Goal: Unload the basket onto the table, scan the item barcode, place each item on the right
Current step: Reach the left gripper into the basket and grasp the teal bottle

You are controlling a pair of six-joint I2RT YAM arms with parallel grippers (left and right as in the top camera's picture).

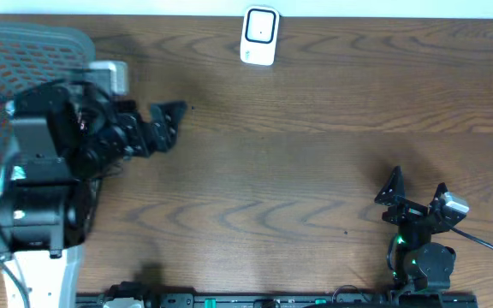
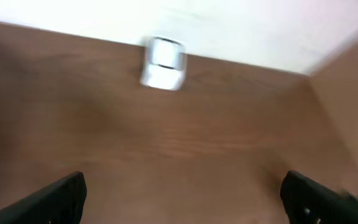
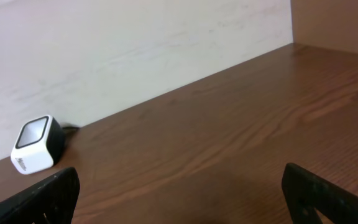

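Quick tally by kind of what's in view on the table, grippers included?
Barcode scanner: 1
Mesh basket: 1
Grippers: 2, left gripper and right gripper, both open and empty
Total: 4

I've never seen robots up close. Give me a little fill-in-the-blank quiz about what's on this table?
The small scanner is coloured ____. The left pincer and the right pincer both stand ____, holding nothing. The grey mesh basket lies nearest the ____ pincer.
Missing words: white; open; left.
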